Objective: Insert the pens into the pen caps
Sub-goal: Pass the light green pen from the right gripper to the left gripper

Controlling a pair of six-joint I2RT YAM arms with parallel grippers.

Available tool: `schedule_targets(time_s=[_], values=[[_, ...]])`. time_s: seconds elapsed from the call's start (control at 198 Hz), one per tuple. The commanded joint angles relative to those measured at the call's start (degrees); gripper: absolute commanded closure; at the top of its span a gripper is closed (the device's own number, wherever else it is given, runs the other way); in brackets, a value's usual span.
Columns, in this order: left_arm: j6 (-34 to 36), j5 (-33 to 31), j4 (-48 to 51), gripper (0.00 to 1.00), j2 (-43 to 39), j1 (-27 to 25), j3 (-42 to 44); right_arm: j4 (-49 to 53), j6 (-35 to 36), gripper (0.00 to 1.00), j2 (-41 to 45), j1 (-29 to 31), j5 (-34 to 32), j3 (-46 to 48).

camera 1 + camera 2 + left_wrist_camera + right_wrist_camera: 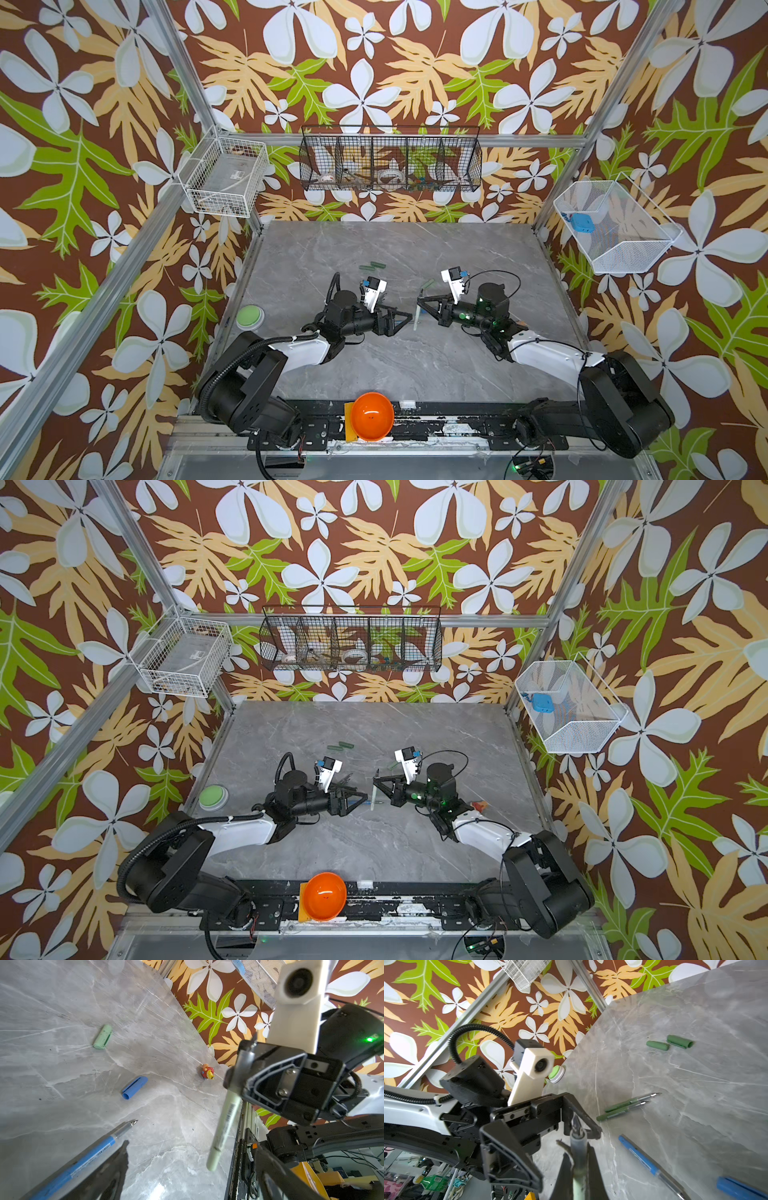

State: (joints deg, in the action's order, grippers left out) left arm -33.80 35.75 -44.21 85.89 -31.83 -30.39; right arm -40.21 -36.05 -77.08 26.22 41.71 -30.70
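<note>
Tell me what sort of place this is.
Probably a robot test cell in a lab, not a home: left arm and right arm mounted on a rail at a marble-look tabletop, aluminium frame posts hung with a floral backdrop, and a wire basket of props.

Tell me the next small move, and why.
Probably close the left gripper on the barrel of the pale green pen. The right gripper pinches it near the tip, where the pale green cap must go, and the left gripper's open jaws seemingly flank the barrel.

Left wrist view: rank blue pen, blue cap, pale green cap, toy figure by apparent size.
1. blue pen, nearest the camera.
2. blue cap and pale green cap: alike, unranked.
3. toy figure.
</note>
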Motion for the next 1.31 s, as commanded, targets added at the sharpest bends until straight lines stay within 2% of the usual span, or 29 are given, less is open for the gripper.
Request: schedule_targets(time_s=[0.0, 0.111, 0.232, 0.389, 0.52, 0.701, 0.823, 1.009, 1.151, 1.307], values=[[-2.7, 3.0, -5.8, 0.14, 1.9, -0.3, -0.9, -6.6, -2.8, 1.00, -0.8, 1.1, -2.0, 0.3], [-3.9, 3.8, -7.2, 0.15, 3.1, -1.1, -1.8, -12.3, -5.7, 1.00, -2.3, 1.2, -3.3, 1.3], [-3.8, 4.0, -6.8, 0.16, 3.4, -1.9, -2.7, -13.5, -6.0, 1.00, -3.7, 1.5, -4.8, 0.8], [-3.8, 4.2, -6.5, 0.21, 3.5, -2.2, -2.9, -14.1, -6.1, 1.00, -5.2, 1.6, -4.8, -0.3], [-3.6, 4.4, -5.7, 0.31, 3.6, -2.4, -3.2, -15.2, -6.8, 1.00, -6.4, 1.6, -4.6, -0.7], [-2.7, 4.0, -3.7, 0.36, 4.0, -2.4, -4.1, -19.0, -9.2, 1.00, -8.9, 1.8, -3.0, -0.7], [-2.0, 3.5, -2.2, 0.47, 4.1, -2.4, -4.8, -20.0, -9.7, 1.00, -9.8, 2.0, -3.0, -0.9], [-1.2, 3.0, -0.5, 0.77, 4.1, -2.4, -5.7, -20.8, -9.6, 1.00, -9.4, 2.1, -3.7, -0.5], [-0.9, 3.0, 0.6, 0.84, 4.4, -2.4, -6.3, -21.2, -9.6, 1.00, -8.9, 2.1, -4.3, -0.2], [0.1, 2.5, 2.4, 1.00, 3.9, -2.4, -6.8, -21.1, -9.7, 0.98, -9.0, 2.1, -4.1, -0.3]])
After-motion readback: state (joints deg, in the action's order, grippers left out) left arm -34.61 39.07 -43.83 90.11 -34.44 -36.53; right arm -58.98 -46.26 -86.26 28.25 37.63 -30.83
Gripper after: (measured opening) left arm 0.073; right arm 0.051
